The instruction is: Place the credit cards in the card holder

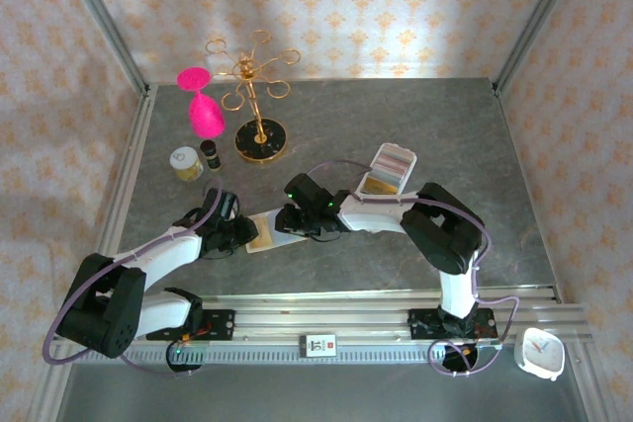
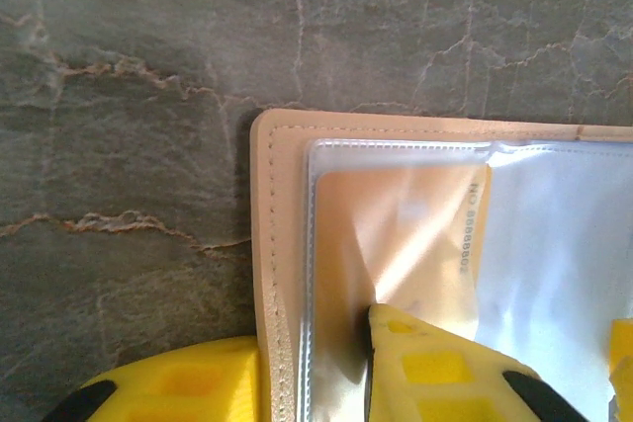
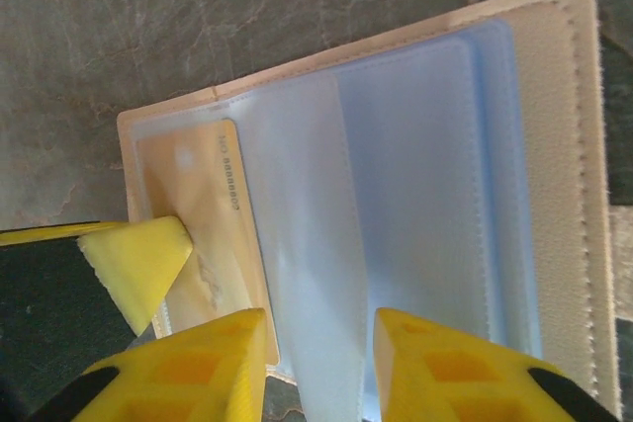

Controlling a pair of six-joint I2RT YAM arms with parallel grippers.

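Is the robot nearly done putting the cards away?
Not nearly. Done: one gold card sits inside the open card holder. In hand: the left tool grips the holder's edge while the right tool hovers open over the empty sleeves, carrying no card. Left: more cards wait in the box beyond the holder.

You have one line of print to read: on the yellow card (image 2: 396, 224), in a clear pocket of the card holder (image 2: 280, 244), small letters run along one edge, "NO" and then a string of digits that look mostly like eights. The marks on the white clock (image 1: 541, 353) and the small white tag (image 1: 318, 345) on the rail are too small to read.
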